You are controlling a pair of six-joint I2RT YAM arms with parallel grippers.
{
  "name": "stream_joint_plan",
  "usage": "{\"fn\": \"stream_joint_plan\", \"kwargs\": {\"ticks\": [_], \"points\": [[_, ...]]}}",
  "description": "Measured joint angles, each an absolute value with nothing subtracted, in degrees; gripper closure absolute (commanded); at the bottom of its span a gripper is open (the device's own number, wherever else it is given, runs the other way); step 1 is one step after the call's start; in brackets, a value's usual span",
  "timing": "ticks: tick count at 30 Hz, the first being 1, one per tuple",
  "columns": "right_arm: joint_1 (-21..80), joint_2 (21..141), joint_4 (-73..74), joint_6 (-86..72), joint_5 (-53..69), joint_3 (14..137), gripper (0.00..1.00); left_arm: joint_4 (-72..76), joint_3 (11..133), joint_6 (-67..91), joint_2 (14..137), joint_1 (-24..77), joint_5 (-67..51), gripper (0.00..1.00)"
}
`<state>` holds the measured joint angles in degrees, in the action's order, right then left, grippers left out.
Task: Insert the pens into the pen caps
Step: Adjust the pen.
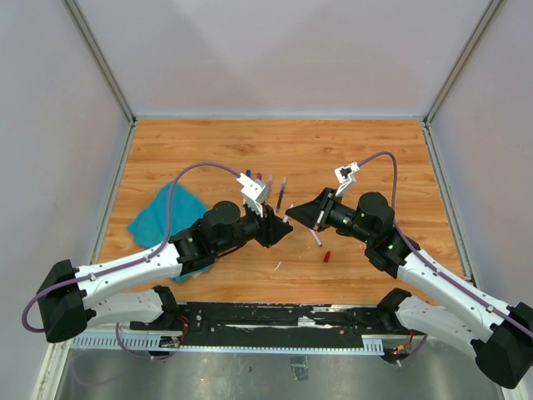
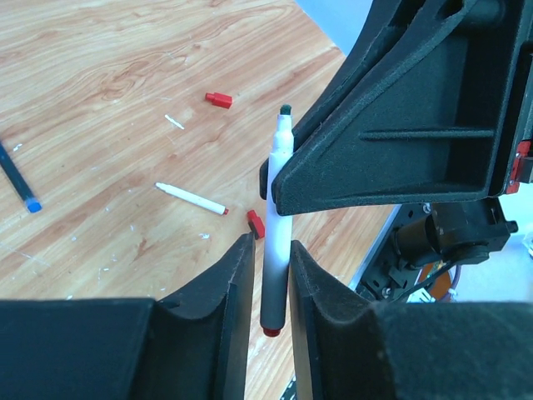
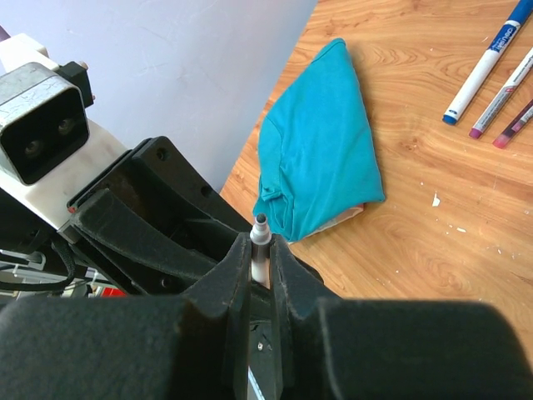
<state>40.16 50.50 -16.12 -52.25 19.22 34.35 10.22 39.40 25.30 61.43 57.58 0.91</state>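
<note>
Leftmost, a crumpled teal cloth (image 1: 166, 218) is lying on the wooden table (image 1: 375, 150). Next, the left gripper (image 2: 271, 246) is flanking the lower barrel of a white-barrelled marker pen (image 2: 275, 225); whether its fingers are pressing or only resting beside it, I cannot tell. At centre, the pen is hanging in the air between both grippers, its long axis running from the left fingers out to a bare dark tip. The right gripper (image 3: 261, 246) is pinching the barrel firmly just behind that tip. Further right, a small red plastic cap (image 1: 327, 256) is lying loose on the table, nearer the right arm; the tip probably needs to meet such a cap end-on. No container is showing.
</note>
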Motion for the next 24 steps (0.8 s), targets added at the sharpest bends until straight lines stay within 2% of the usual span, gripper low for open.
{"fn": "stream_joint_plan", "kwargs": {"ticks": [8,13,24], "points": [[40.16,50.57,-13.85,-50.65,19.25,34.35,0.99,10.22,39.4,25.3,61.41,57.58,0.99,0.67],[40.16,50.57,-11.86,-49.47,19.25,34.35,0.99,10.22,39.4,25.28,61.32,57.58,1.34,0.72],[40.16,49.43,-11.73,-49.28,18.37,34.35,0.99,10.2,39.4,25.28,61.43,57.58,1.28,0.72]]}}
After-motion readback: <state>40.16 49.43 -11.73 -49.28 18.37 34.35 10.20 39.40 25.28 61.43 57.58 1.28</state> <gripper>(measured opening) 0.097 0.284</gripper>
